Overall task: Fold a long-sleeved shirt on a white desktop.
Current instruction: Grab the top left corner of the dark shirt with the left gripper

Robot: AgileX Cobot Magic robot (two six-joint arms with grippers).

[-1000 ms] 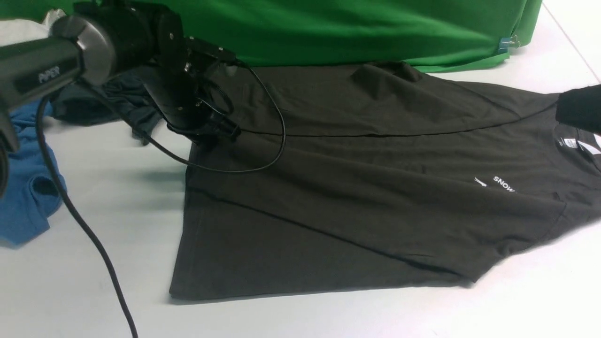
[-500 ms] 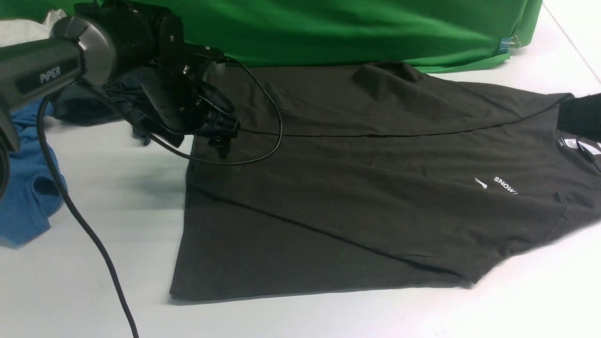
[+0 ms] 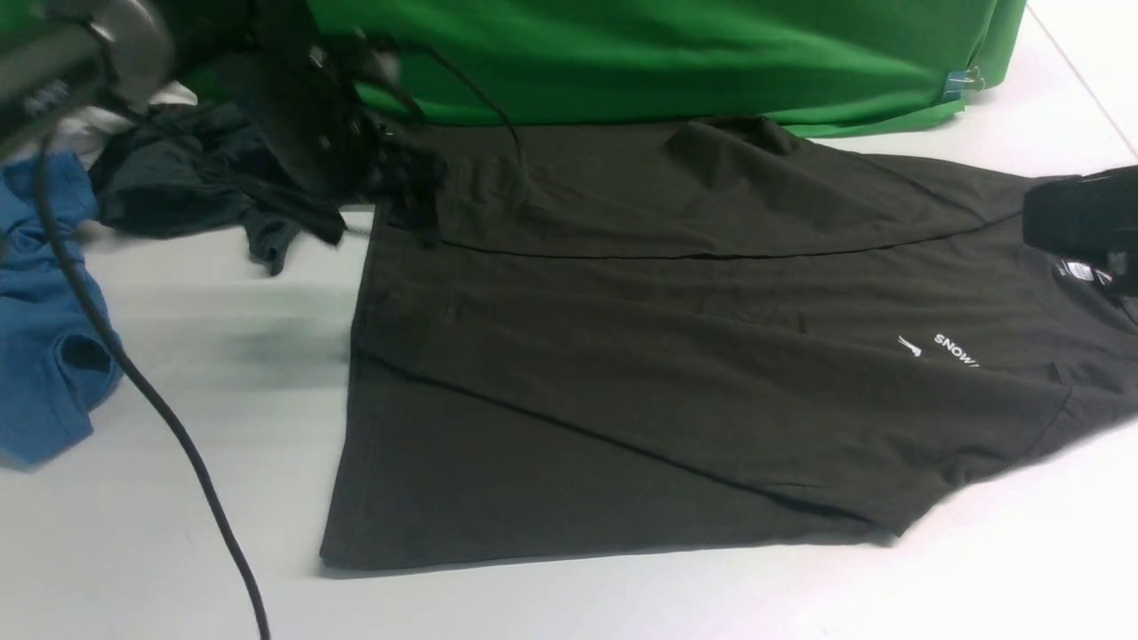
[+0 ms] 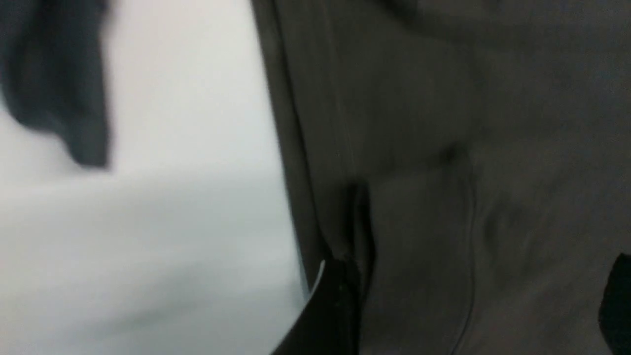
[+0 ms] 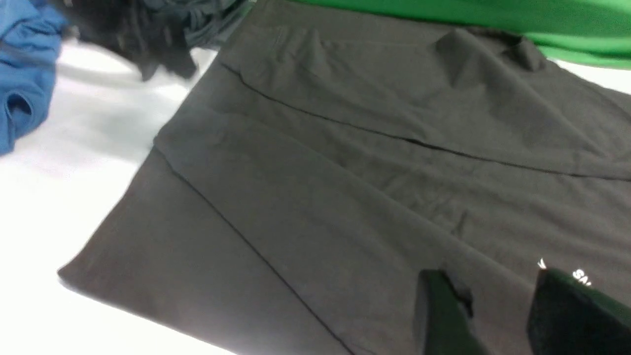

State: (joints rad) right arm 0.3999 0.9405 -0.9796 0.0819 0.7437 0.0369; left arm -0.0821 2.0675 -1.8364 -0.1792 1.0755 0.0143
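1. We see the long-sleeved shirt (image 3: 676, 373) spread flat on the white counter (image 3: 178, 533). Its hem faces the robot's left and its neck faces the right. It fills the middle and right of the front view.
2. The far part of the shirt is folded in over the body and leaves a long straight edge across it. A small raised wrinkle sits near the green backdrop (image 3: 667, 53), which the shirt's far side meets.
3. The white lettering (image 3: 953, 348) and bird mark lie on the chest towards the right. The white neck label (image 3: 1076, 269) shows just beside the right arm's dark end (image 3: 1080, 218).
4. The left jaws are apart. In the left wrist view one finger (image 4: 330, 315) sits at the shirt's hem edge and the other at the frame's border. Only flat cloth lies beneath, and nothing is gripped.
5. The left arm (image 3: 293, 116) is blurred in the front view, above the far hem corner, with its black cable (image 3: 178, 444) trailing across the counter.
6. The right jaws are also apart. Their fingers (image 5: 443, 315) hang over the chest with bare fabric showing in the gap between them.
7. A dark slate-grey garment (image 3: 178, 196) lies crumpled by the far left hem corner, and a blue garment (image 3: 44, 356) lies further left.
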